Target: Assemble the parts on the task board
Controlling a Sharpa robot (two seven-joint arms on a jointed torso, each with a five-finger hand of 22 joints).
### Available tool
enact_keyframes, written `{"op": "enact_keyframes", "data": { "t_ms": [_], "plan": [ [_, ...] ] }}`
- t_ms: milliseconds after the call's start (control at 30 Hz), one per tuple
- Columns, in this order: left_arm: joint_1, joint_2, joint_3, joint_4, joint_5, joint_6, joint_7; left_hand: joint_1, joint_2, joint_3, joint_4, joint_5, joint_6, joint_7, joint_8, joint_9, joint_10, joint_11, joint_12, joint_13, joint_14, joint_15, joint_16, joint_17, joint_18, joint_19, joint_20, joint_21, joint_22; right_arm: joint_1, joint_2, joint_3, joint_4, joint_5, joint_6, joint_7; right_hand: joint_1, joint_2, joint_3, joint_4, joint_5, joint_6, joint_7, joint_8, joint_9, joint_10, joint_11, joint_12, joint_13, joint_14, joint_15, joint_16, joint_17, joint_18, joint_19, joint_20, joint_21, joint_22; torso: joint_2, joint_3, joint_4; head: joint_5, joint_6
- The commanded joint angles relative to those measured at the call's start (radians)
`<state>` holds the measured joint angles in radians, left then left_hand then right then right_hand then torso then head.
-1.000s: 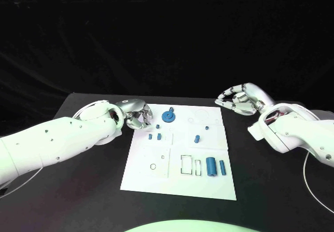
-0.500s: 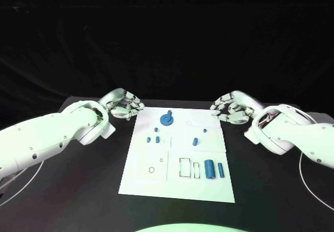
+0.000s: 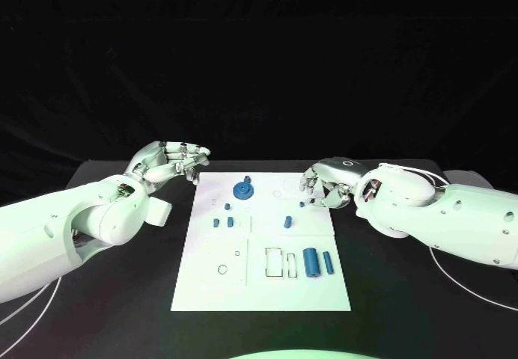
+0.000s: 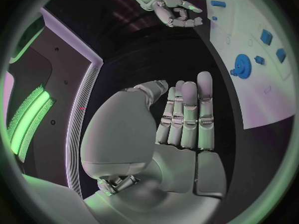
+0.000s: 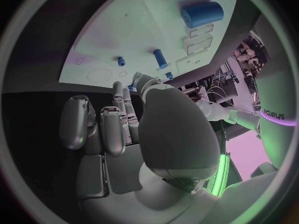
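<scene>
The board (image 3: 264, 247) lies mid-tabletop (image 3: 400, 299) with blue parts on it: a gear (image 3: 244, 192) at 12 o'clock, small pegs (image 3: 222, 222) left of centre, one peg (image 3: 288, 221) right of centre, and two cylinders (image 3: 317, 262) at 4 o'clock beside outlined slots. The left hand (image 3: 171, 161) hovers off the board's 10 o'clock corner, fingers straight and close together, holding nothing. The right hand (image 3: 327, 185) hangs over the 2 o'clock corner, fingers bent downward, empty; the tips do not touch the board. In the right wrist view, lettering on the arm reads "sharpa", upside down.
</scene>
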<state>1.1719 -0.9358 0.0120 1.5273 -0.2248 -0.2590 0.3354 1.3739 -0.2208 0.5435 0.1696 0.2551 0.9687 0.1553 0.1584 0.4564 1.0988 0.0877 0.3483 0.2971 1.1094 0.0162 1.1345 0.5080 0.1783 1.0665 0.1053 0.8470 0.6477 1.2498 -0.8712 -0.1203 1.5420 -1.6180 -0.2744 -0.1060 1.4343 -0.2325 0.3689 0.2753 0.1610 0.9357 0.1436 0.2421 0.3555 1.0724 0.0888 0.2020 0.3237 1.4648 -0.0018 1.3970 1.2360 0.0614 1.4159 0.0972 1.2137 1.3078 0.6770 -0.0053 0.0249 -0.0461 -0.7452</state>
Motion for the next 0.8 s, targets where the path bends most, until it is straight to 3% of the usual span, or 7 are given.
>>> {"op": "enact_keyframes", "data": {
  "t_ms": [33,100,333,500,633,800],
  "plan": [
    [-0.002,-0.002,0.0,0.017,0.134,0.037,0.074,-0.003,0.006,-0.006,0.002,0.002,-0.001,0.002,0.004,-0.001,-0.009,0.0,0.004,0.001,-0.009,0.001,-0.006,-0.001,0.006,-0.006,0.003,-0.007,-0.001,-0.003,0.012,-0.001,-0.003,-0.151,0.079,-0.075,0.002,-0.01,0.005,-0.005,-0.005,-0.006,0.006,-0.006,-0.002,-0.01,-0.001,-0.008,-0.01,0.034,0.01,0.0,0.002,0.014,0.002,0.007,-0.002,0.07,-0.002,-0.0035,-0.0009,-0.003,0.001],
    [-0.003,-0.003,-0.001,0.024,0.139,0.038,0.079,-0.002,0.007,-0.006,0.001,0.002,0.0,0.002,0.005,-0.001,-0.01,0.0,0.005,0.002,-0.009,0.001,-0.007,-0.002,0.006,-0.005,0.003,-0.009,-0.002,-0.005,0.021,-0.002,-0.007,-0.161,0.09,-0.083,0.0,-0.014,0.005,-0.009,-0.008,-0.015,0.009,-0.015,-0.005,-0.017,0.001,-0.017,-0.022,0.034,0.011,-0.001,0.0,0.016,-0.001,0.007,-0.011,0.066,-0.003,-0.0045,-0.0009,-0.004,0.002],
    [-0.005,-0.005,-0.001,0.033,0.146,0.037,0.084,0.0,0.009,-0.006,0.0,0.003,-0.001,0.003,0.005,-0.001,-0.011,0.0,0.006,0.002,-0.01,0.001,-0.008,-0.002,0.006,-0.005,0.003,-0.01,-0.003,-0.019,0.051,-0.004,-0.029,-0.187,0.096,-0.102,0.001,-0.013,0.007,-0.013,-0.009,-0.019,0.009,-0.02,-0.006,-0.023,0.001,-0.025,-0.033,0.034,0.01,-0.002,0.0,0.017,-0.002,0.006,-0.016,0.064,0.0,-0.0027,0.0013,-0.002,0.004],
    [-0.005,-0.007,-0.001,0.036,0.147,0.037,0.083,0.001,0.01,-0.008,-0.001,0.003,-0.005,0.006,0.004,-0.003,-0.015,0.002,0.008,0.003,-0.01,0.002,-0.01,-0.002,0.006,-0.003,0.004,-0.015,-0.006,-0.028,0.073,-0.005,-0.054,-0.196,0.088,-0.104,0.006,0.0,0.022,-0.02,-0.021,-0.012,0.01,-0.021,-0.006,-0.017,0.001,-0.029,-0.049,0.035,0.01,0.001,0.006,0.013,0.006,0.006,-0.001,0.073,0.0,-0.0029,0.0028,0.002,0.002],
    [-0.005,-0.01,-0.002,0.037,0.148,0.036,0.079,0.001,0.012,-0.009,-0.002,0.004,-0.012,0.009,0.001,-0.005,-0.02,0.004,0.01,0.004,-0.01,0.003,-0.011,-0.002,0.006,0.0,0.004,-0.018,-0.009,-0.034,0.086,-0.005,-0.069,-0.193,0.088,-0.098,0.008,0.013,0.041,-0.025,-0.031,0.0,0.011,-0.019,-0.005,-0.001,0.002,-0.029,-0.063,0.039,0.011,0.009,0.02,0.008,0.019,0.009,0.025,0.087,0.002,-0.0053,0.0067,0.002,0.0],
    [-0.005,-0.014,-0.002,0.037,0.147,0.037,0.073,0.003,0.016,-0.008,-0.003,0.004,-0.013,0.009,0.001,-0.005,-0.023,0.004,0.011,0.005,-0.009,0.004,-0.011,-0.002,0.006,0.002,0.005,-0.02,-0.011,-0.04,0.094,-0.005,-0.08,-0.183,0.09,-0.091,0.021,0.036,0.114,-0.054,-0.069,0.04,0.009,-0.007,0.002,0.054,-0.003,-0.026,-0.09,0.045,0.006,0.021,0.037,-0.005,0.05,0.008,0.092,0.126,0.002,-0.0062,0.0055,0.002,0.001]
  ]
}}
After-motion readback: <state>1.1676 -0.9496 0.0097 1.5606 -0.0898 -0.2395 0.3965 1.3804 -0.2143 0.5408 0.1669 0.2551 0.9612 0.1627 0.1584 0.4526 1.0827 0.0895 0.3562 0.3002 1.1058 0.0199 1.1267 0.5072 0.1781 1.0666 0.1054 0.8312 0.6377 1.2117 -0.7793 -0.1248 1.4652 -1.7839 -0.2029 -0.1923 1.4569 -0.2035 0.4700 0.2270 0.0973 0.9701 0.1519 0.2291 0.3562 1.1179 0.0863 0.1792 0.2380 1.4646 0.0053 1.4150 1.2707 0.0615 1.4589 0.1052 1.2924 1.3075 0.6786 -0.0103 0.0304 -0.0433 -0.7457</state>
